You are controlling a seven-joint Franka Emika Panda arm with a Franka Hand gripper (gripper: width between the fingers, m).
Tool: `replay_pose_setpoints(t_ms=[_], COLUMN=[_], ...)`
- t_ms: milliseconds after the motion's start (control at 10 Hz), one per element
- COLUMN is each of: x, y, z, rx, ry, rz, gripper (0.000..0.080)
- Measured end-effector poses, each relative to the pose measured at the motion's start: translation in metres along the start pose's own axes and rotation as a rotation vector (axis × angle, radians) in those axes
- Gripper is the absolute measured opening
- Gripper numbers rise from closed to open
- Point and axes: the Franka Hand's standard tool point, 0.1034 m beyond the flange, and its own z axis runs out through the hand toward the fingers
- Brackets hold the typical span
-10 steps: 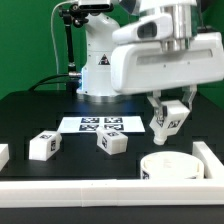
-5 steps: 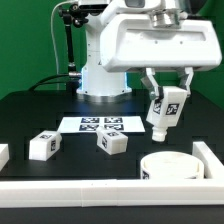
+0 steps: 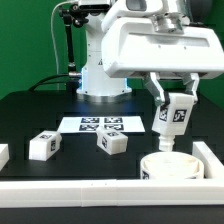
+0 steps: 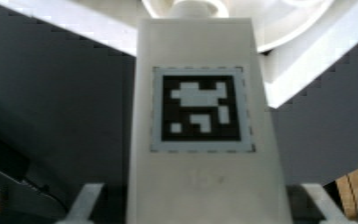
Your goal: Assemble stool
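Observation:
My gripper [image 3: 173,103] is shut on a white block leg [image 3: 172,123] with a black-and-white tag. It holds the leg almost upright, its lower end just above the round disc seat [image 3: 170,166] at the front of the exterior view's right. In the wrist view the leg [image 4: 201,100] fills the middle, my fingers [image 4: 83,200] on both of its sides, and the seat [image 4: 291,22] shows beyond its far end. Two more legs lie on the black table: one at the exterior view's left [image 3: 42,146], one in the middle [image 3: 112,144].
The marker board [image 3: 100,125] lies flat behind the loose legs. Long white rim bars run along the table's front [image 3: 70,187] and right [image 3: 212,158] edges. The robot's base [image 3: 100,70] stands at the back. A white piece shows at the far left edge [image 3: 3,155].
My gripper has lifted the leg, turned it more upright and carried it over the seat.

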Motion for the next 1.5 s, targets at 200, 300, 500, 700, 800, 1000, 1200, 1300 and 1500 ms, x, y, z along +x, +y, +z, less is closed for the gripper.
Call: replay_pose_setpoints(t_ms=[200, 300, 500, 700, 800, 1000, 1200, 1300, 1500], x=[0.004, 0.003, 0.003, 0.003, 0.010, 0.016, 0.016, 0.016, 0.016], y=[0.000, 0.000, 0.000, -0.003, -0.005, -0.007, -0.007, -0.007, -0.007], z=[0.002, 0.003, 0.003, 0.007, 0.012, 0.021, 0.024, 0.024, 0.024], rx=[0.007, 0.007, 0.008, 0.036, 0.056, 0.079, 0.075, 0.075, 0.076], ry=[-0.009, -0.010, -0.013, -0.073, -0.106, -0.138, -0.126, -0.127, -0.128], rz=[0.001, 0.001, 0.001, 0.008, 0.007, 0.006, 0.005, 0.005, 0.004], gripper=[0.0340, 0.0340, 0.0340, 0.0340, 0.0340, 0.0340, 0.0340, 0.0340, 0.0340])
